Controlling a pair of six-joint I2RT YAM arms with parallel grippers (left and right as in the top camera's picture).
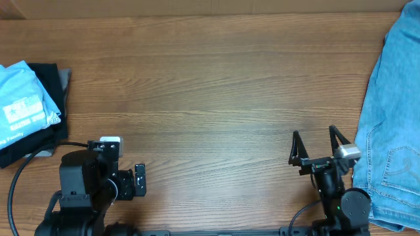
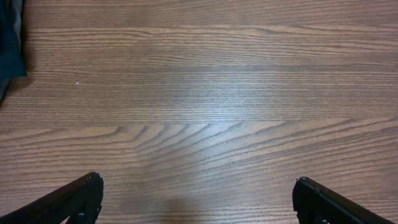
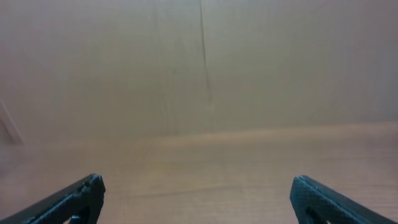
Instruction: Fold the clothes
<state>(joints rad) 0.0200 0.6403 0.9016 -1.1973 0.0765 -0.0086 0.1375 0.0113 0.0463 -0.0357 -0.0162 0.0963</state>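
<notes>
The light sky-blue T-shirt (image 1: pixel 23 101) lies folded at the far left of the table on top of a black garment pile (image 1: pixel 49 82), with white lettering showing. My left gripper (image 1: pixel 139 180) is open and empty near the front left edge, to the right of and below the shirt. In the left wrist view its fingers (image 2: pixel 198 183) are spread wide over bare wood. My right gripper (image 1: pixel 315 141) is open and empty at the front right. In the right wrist view its fingers (image 3: pixel 196 182) are wide apart and nothing is between them.
Faded blue denim jeans (image 1: pixel 390 111) lie along the right edge, just right of my right gripper. A dark cloth edge (image 2: pixel 9 43) shows at the top left of the left wrist view. The wooden table (image 1: pixel 210 98) spans the middle.
</notes>
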